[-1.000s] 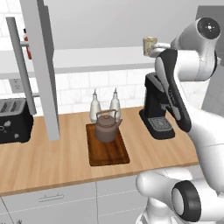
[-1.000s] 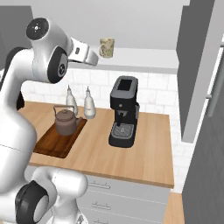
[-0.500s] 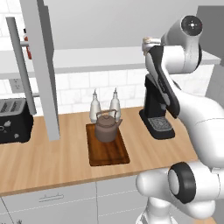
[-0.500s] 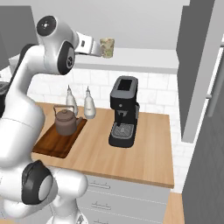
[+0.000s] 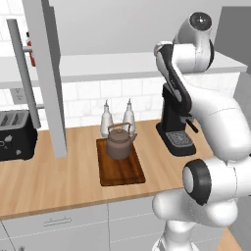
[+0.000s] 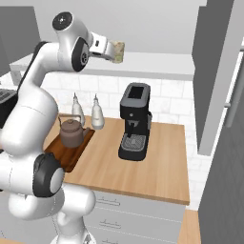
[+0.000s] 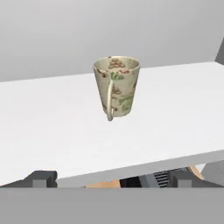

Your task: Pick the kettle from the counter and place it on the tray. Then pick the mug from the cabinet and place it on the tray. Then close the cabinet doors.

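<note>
mug (image 7: 117,86) stands upright on the white shelf (image 7: 52,127) of the cabinet, in the centre of the hand view, with its thin handle turned toward the camera. it is cream with small red and green marks. the two dark fingertips (image 7: 42,178) are at the bottom of that view, far apart from each other, and the mug is beyond them, not between them and not touched. so the gripper (image 6: 113,51) is spread wide and holds nothing.

in the right base view the gripper is in the upper middle of the frame, at the height of the shelf, and the mug (image 6: 119,50) is just past its tip. the white arm goes up from the lower left of that frame.

kettle (image 5: 119,141) is already sitting on the tray (image 5: 120,169), at the far end of the board, in the centre of the left base view. the tray lies flat on the counter (image 5: 44,184). two white bottles (image 5: 107,118) stand just behind the tray, near the tiled wall.

a black coffee machine (image 6: 135,122) stands on the counter to the right of the tray, and a dark toaster (image 5: 16,134) is at the left edge of the left base view.

the cabinet doors are open: the left door (image 5: 49,73) is seen edge-on in the upper left of the left base view, the right door (image 6: 217,71) at the upper right of the right base view.
</note>
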### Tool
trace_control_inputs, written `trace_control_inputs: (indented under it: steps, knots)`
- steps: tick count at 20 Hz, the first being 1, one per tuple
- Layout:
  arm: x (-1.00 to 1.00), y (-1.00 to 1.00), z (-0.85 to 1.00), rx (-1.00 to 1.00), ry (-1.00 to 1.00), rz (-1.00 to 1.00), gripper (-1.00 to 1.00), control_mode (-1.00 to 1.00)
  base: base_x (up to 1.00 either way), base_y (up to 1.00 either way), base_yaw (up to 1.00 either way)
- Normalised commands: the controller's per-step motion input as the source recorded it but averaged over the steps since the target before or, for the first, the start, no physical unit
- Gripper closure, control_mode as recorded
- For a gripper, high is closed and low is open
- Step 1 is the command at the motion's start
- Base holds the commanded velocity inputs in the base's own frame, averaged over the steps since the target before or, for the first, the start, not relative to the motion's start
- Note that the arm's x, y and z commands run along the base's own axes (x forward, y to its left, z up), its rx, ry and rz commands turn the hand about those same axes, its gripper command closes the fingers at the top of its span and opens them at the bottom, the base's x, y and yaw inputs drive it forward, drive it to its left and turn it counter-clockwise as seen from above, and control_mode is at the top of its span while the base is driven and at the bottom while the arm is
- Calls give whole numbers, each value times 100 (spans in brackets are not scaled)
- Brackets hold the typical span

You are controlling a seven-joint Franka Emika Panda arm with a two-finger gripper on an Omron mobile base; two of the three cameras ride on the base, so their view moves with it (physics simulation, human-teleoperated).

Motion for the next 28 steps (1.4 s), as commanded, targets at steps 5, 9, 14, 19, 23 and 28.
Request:
trace_control_inputs:
  steps: [5,9,14,19,23,28]
  knots:
    - [36,-6,-11,-1,3,-15,-100,-100,0,0,0]
    - [46,-4,-12,0,0,-20,-100,-100,0,0,0]
    - [45,0,-4,0,0,-11,-100,-100,0,0,0]
    - [37,-1,-3,0,1,-2,-100,-100,0,0,0]
    - [39,-1,-9,0,1,-2,-100,-100,0,0,0]
    - [33,-12,-9,0,1,-1,-100,-100,0,0,0]
